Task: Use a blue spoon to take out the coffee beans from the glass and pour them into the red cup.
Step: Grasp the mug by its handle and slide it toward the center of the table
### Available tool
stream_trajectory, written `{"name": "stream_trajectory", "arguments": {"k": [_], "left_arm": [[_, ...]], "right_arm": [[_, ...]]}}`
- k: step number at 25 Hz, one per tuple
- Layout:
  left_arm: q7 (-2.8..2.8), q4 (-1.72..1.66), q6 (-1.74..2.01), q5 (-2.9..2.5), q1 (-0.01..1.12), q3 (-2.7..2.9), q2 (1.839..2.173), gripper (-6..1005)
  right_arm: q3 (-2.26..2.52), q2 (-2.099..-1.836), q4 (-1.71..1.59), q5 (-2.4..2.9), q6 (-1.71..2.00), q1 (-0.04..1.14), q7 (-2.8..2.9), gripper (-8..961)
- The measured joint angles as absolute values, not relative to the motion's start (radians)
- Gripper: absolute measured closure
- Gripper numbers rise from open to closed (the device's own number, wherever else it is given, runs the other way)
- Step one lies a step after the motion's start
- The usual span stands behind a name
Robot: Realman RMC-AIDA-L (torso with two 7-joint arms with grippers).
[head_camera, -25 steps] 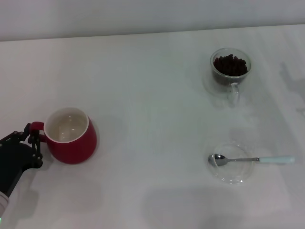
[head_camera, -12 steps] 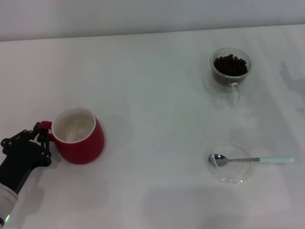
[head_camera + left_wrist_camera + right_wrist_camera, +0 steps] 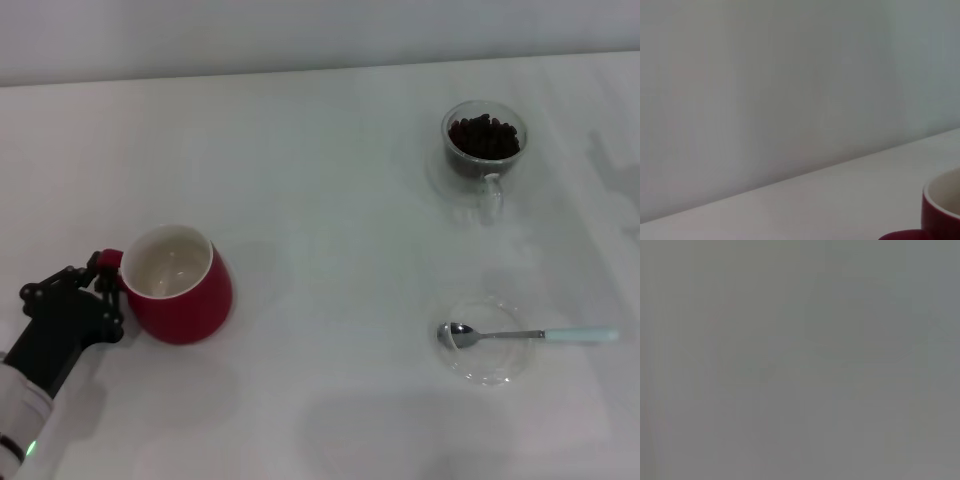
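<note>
The left pincer (image 3: 103, 283) is clenched on the handle of the red cup (image 3: 180, 287), which stands upright on the desk (image 3: 320, 210) directly to the pincer's right, its white inside bare of beans. The left wrist view shows only a sliver of that cup's rim (image 3: 942, 205) against the desk and wall. The right pincer is not in view, and its wrist view shows nothing that can be made out.

From the left pincer, the rest of the task's things lie well apart, far across the desk to its right. The glass (image 3: 484, 148), filled with the coffee beans (image 3: 484, 137), stands to the right and farther out from the robot. The blue spoon (image 3: 530, 334) lies to the right at about the pincer's own depth, its bowl resting on a clear saucer (image 3: 487, 343). Its long axis runs left to right, bowl toward the left pincer and pale handle pointing away toward the robot's right side.

That handle likely favours the right arm for picking up the spoon.
</note>
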State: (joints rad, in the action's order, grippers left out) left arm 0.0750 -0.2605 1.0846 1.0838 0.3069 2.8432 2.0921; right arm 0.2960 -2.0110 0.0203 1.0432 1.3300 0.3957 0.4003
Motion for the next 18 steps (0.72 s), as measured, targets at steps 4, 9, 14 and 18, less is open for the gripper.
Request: {"name": "stream_trajectory", "arguments": {"k": [4,9,14,18], "left_arm": [[0.075,-0.267,1.056,1.068,0.322,2.843,2.092,913],[0.075,-0.276,1.045,1.059,0.336,2.844,2.097,913],[0.077,-0.290,1.033,1.052,0.345,2.844,2.097,914],[0.077,-0.292,1.030,1.025,0.353,2.844,2.098,914]], "right_arm": [[0.296,-2.011,0.013,1.043,1.330,0.394,0.400,95],[0.296,-2.011,0.006,1.043,1.330,0.396,0.400,95],[0.297,-2.011,0.000,1.043,1.330,0.398,0.400,95],[0.296,-2.011,-0.003,1.043,1.330,0.399,0.400,96]]}}
